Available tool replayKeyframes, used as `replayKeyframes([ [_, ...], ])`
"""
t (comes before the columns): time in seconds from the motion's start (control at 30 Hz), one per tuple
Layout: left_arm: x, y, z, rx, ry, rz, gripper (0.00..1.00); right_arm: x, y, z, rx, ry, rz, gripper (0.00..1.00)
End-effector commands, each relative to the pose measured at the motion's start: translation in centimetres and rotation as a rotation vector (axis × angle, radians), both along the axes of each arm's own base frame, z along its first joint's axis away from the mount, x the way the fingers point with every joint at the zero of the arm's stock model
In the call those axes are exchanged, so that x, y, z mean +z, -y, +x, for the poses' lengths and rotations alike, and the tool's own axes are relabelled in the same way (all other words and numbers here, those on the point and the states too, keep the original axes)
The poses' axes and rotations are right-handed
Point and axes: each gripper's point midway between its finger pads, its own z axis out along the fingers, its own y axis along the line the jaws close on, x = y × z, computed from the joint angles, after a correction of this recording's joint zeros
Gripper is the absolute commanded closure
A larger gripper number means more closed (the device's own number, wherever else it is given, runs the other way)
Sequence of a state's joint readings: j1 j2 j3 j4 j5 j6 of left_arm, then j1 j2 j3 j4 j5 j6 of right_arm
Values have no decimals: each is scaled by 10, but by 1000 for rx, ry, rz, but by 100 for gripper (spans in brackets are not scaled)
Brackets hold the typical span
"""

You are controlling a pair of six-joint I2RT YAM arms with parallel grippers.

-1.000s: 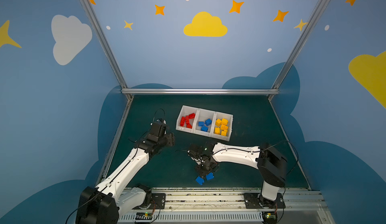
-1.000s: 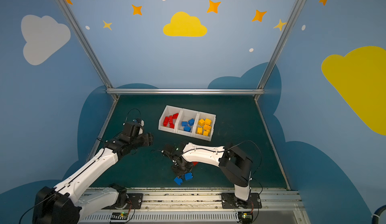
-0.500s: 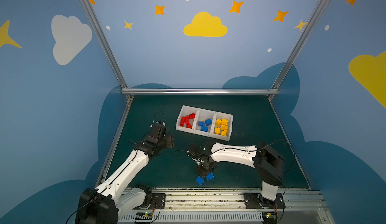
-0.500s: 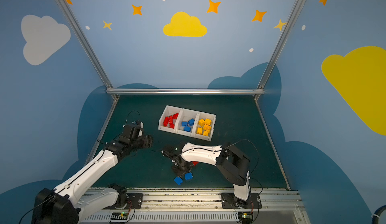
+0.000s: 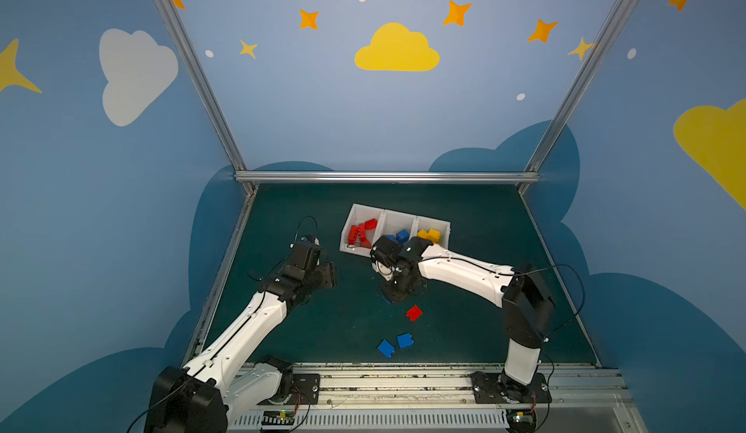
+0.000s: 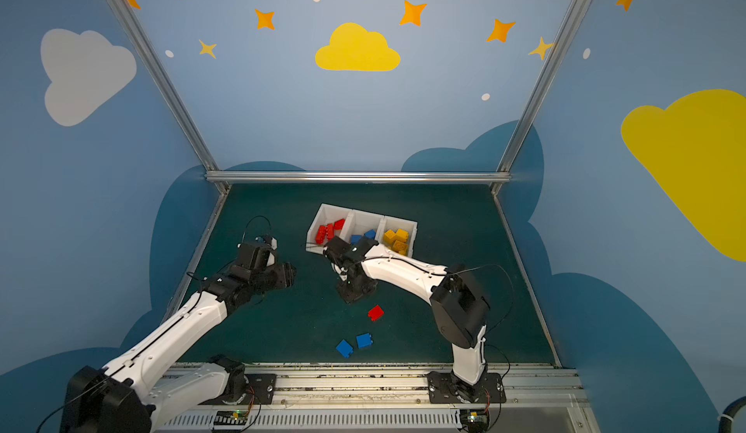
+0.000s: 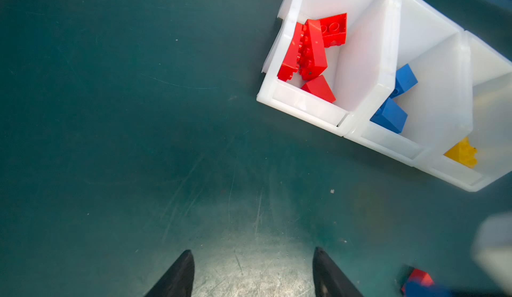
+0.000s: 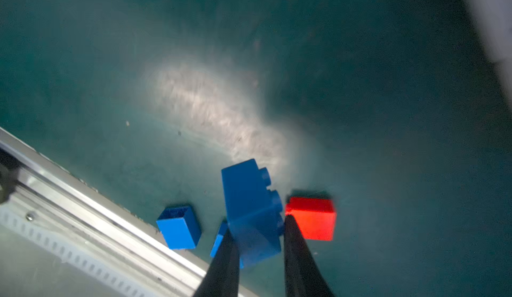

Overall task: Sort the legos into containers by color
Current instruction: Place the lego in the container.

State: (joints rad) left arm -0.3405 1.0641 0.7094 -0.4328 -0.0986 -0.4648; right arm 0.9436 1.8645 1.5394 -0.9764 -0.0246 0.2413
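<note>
Worktop (image 5: 323,330): dark green mat, scuffed and scratched, with pale glare patches under the wrist cameras. Blue walls (image 5: 363,120) closed it in on three sides, painted with clouds and orange stars. A silver frame rail (image 5: 383,176) ran along the far edge. Three white bins (image 5: 399,219) sat joined in a slightly skewed row at centre frame in both top views. The left bin of the row held several piled red bricks (image 5: 362,233), the middle bin held blue bricks (image 5: 402,235), and the right bin held yellow bricks (image 5: 430,234). Loose on the mat at lower centre lay one loose red brick (image 5: 413,312). Below it, two loose blue bricks (image 5: 404,340) sat just beside each other near the front rail. The right pincer (image 8: 258,225) was clamped on a held blue brick (image 8: 252,212), clear of the mat, at lower centre of the right wrist view. The left pincer (image 7: 252,250) stood spread and empty over bare mat, left of the bins.
</note>
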Motion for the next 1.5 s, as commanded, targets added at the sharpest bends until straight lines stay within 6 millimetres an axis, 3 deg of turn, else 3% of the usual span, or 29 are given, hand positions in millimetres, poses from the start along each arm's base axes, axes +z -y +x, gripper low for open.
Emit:
replayKeyframes([
  [0.0, 1, 3, -5, -6, -2, -35, 32, 28, 10, 47, 29, 98, -12, 83],
  [0.17, -1, 9, -12, -32, -12, -70, 32, 38, 9, 116, -35, 143, 25, 83],
  [0.3, -6, 13, -18, -42, -33, -100, 32, 25, 15, 162, -117, 154, 18, 83],
  [0.53, -11, 20, -26, -58, -55, -147, 32, 11, 15, 189, -166, 146, 24, 79],
  [0.63, -13, 26, -27, -82, -62, -171, 32, 13, 16, 195, -180, 147, 27, 66],
  [0.8, -14, 29, -29, -97, -72, -174, 32, 23, 19, 196, -188, 156, 34, 46],
  [1.07, -14, 42, -38, -191, -71, -116, 32, 60, 24, 190, -202, 201, 77, 43],
  [1.23, -19, 66, -57, -319, -101, -26, 32, 73, 34, 165, -205, 187, 106, 41],
  [1.47, -38, 110, -100, -520, -163, 53, 32, 71, 74, 117, -241, 174, 80, 41],
])
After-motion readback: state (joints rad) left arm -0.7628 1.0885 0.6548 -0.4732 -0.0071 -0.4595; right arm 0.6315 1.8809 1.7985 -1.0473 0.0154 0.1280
